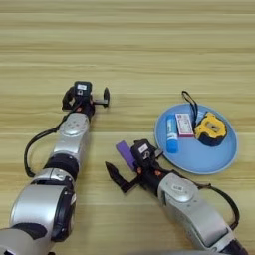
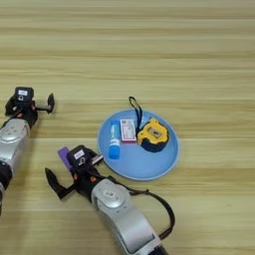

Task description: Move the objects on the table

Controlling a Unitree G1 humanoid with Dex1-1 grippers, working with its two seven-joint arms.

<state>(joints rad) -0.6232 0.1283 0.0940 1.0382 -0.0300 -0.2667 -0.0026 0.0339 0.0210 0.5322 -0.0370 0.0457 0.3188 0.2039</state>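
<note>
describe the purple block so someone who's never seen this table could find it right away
Start at the round light-blue plate on the wooden table. Just off its left rim, the right gripper is spread open; the purple block lies on bare wood beside it. It is the only small item off the plate.

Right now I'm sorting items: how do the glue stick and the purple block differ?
The glue stick lies on the blue plate; the purple block lies on the bare table. The glue stick is blue and white; the block is plain purple, beside the right gripper. Both are small and elongated.
</note>
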